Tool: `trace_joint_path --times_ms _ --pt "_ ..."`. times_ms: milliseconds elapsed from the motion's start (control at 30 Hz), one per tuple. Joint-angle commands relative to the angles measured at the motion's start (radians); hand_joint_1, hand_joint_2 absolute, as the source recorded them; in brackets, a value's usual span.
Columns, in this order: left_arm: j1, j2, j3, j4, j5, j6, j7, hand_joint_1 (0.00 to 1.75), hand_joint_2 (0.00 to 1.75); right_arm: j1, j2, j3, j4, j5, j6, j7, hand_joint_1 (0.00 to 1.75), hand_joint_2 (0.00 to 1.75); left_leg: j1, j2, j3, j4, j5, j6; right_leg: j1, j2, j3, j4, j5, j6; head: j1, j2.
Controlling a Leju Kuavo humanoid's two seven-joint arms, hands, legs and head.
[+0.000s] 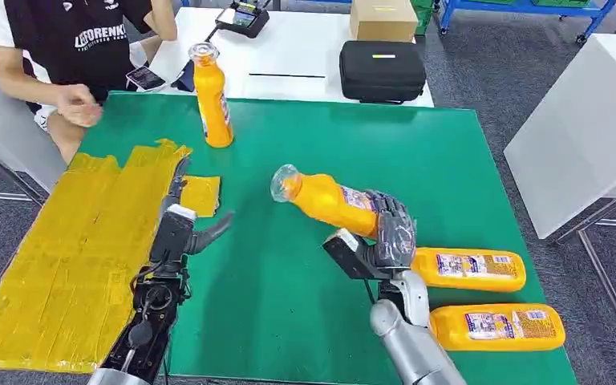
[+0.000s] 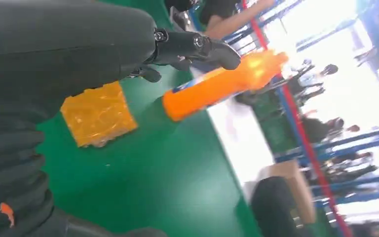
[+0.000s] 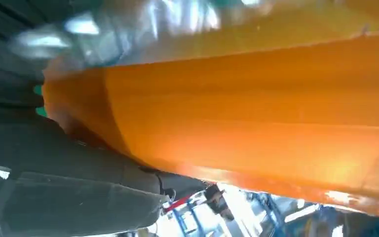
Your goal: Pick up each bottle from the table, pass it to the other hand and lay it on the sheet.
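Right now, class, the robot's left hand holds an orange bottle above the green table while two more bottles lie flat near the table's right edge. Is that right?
Not quite. The right hand holds the orange bottle, not the left; the head view shows this. The left hand is empty, fingers apart. The rest stands: two bottles lie flat near the right edge of the green table.

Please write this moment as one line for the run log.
right hand: holds orange bottle, tilted | left hand: open, above green mat | yellow sheet: no bottle

Held bottle (image 1: 329,200) base hidden under right hand (image 1: 389,233); blurred, cut off by the edges in right wrist view.
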Motion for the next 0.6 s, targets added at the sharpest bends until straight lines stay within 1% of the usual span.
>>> trace_joint_path --times_ms 33,133,233,267,400,433,467,500,533,567,600 --pt "-0.031 0.042 0.060 -0.013 0.130 0.033 0.056 0.00 1.75 -0.059 0.080 -0.108 -0.044 -0.306 0.053 -0.209 1.75 1.75 0.000 0.003 0.001 0.000 -0.001 -0.002 0.000 0.001 0.000 0.001 0.000 -0.002 0.000 0.000" --pt "-0.065 0.048 0.038 0.071 0.205 -0.104 0.017 0.00 1.75 -0.077 0.088 -0.107 -0.042 -0.483 0.166 -0.273 1.75 1.75 0.000 0.005 0.006 0.001 -0.003 -0.004 0.000 0.002 0.004 0.003 -0.003 -0.004 0.000 0.000" --pt "-0.069 0.040 0.027 0.075 0.206 -0.110 0.017 0.00 1.75 -0.084 0.092 -0.104 -0.035 -0.496 0.174 -0.277 1.75 1.75 0.000 0.003 0.006 0.001 -0.003 -0.004 0.001 -0.001 0.004 0.003 -0.003 -0.004 0.000 0.000" --pt "-0.069 0.040 0.027 0.075 0.206 -0.110 0.017 0.00 1.75 -0.084 0.092 -0.104 -0.035 -0.496 0.174 -0.277 1.75 1.75 0.001 0.001 0.003 0.000 -0.001 -0.002 0.001 -0.001 0.002 0.001 -0.001 -0.002 0.000 0.000" --pt "-0.066 0.040 0.024 0.067 0.209 -0.112 0.018 0.00 1.75 -0.085 0.090 -0.102 -0.028 -0.502 0.171 -0.282 1.75 1.75 0.001 0.001 0.005 0.000 -0.003 -0.003 0.001 -0.001 0.004 0.001 -0.003 -0.002 0.000 0.000" --pt "-0.064 0.042 0.023 0.061 0.211 -0.112 0.019 0.00 1.75 -0.085 0.088 -0.101 -0.026 -0.506 0.170 -0.284 1.75 1.75 0.001 0.001 0.003 0.000 -0.001 -0.002 0.000 -0.001 0.002 0.000 -0.001 -0.002 0.000 0.000" --pt "-0.064 0.042 0.023 0.061 0.211 -0.112 0.019 0.00 1.75 -0.085 0.088 -0.101 -0.026 -0.506 0.170 -0.284 1.75 1.75 0.000 0.001 0.005 0.000 -0.002 -0.003 0.000 -0.001 0.004 0.001 -0.003 -0.003 0.000 0.000" --pt "-0.064 0.042 0.023 0.061 0.211 -0.112 0.019 0.00 1.75 -0.085 0.088 -0.101 -0.026 -0.506 0.170 -0.284 1.75 1.75 0.000 0.000 0.006 0.000 -0.003 -0.003 0.000 -0.002 0.005 0.001 -0.004 -0.003 0.000 0.000" --pt "-0.064 0.042 0.023 0.061 0.211 -0.112 0.019 0.00 1.75 -0.085 0.088 -0.101 -0.026 -0.506 0.170 -0.284 1.75 1.75 0.001 0.001 0.004 0.000 -0.002 -0.003 0.000 -0.001 0.003 0.001 -0.002 -0.002 0.000 0.000" --pt "-0.064 0.042 0.023 0.061 0.211 -0.112 0.019 0.00 1.75 -0.085 0.088 -0.101 -0.026 -0.506 0.170 -0.284 1.75 1.75 0.000 0.001 0.006 0.000 -0.003 -0.003 0.000 -0.001 0.005 0.001 -0.003 -0.003 0.000 0.000" --pt "-0.068 0.045 0.007 0.061 0.236 -0.168 0.025 0.00 1.75 -0.093 0.091 -0.097 -0.018 -0.539 0.210 -0.294 1.75 1.75 0.001 0.000 0.003 0.000 -0.001 -0.002 0.000 -0.001 0.002 0.000 -0.001 -0.002 0.000 0.000"
